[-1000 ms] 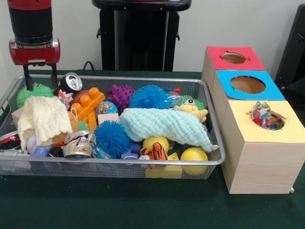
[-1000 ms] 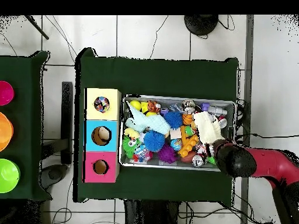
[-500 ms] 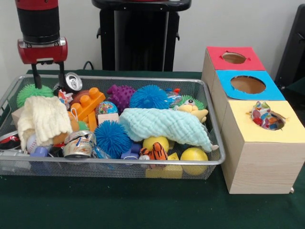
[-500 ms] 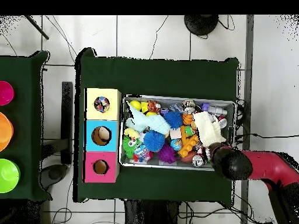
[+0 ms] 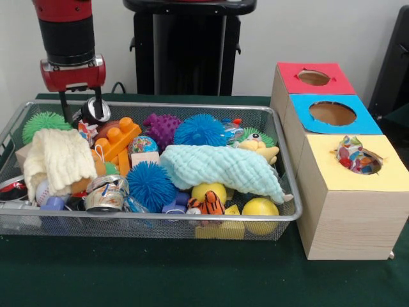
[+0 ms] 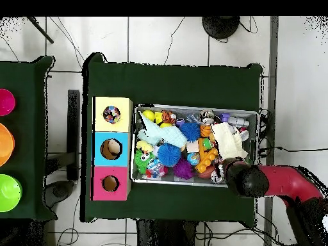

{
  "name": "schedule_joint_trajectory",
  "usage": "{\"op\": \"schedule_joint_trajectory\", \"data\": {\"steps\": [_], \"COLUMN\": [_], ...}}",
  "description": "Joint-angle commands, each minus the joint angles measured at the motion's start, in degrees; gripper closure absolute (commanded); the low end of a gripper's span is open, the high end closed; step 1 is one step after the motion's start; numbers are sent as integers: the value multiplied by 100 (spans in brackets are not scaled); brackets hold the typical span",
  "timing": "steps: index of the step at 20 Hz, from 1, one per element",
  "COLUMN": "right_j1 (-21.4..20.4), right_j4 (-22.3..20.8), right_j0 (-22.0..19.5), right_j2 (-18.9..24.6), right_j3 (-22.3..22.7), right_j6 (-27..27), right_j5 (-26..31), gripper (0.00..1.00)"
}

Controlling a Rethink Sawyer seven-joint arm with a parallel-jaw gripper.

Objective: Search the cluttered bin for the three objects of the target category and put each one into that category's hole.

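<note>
Sliding rightward along the far rim of the wire bin (image 5: 289, 167), the claw (image 5: 81, 105) now hangs with its two fingers spread, straddling the drink can (image 5: 96, 110) at the far left, which it seems about to take, though contact is hard to judge. One finger could catch the rim or the orange block toy (image 5: 117, 139) beside the can, tipping it away. On the bench (image 5: 192, 275) stand three boxes: the yellow box (image 5: 351, 192) holds a patterned ball; the blue box (image 5: 332, 114) and red box (image 5: 314, 77) look empty. Two blue spiky balls, two cloths and three cans show.
</note>
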Motion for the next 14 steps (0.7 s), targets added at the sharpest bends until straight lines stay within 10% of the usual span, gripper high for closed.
{"op": "schedule_joint_trajectory", "data": {"steps": [1,14], "right_j1": [392,842], "right_j4": [-340,-224], "right_j0": [123,146], "right_j2": [-151,-143], "right_j3": [42,-326], "right_j6": [3,-139], "right_j5": [-402,-416], "gripper": [0,0]}}
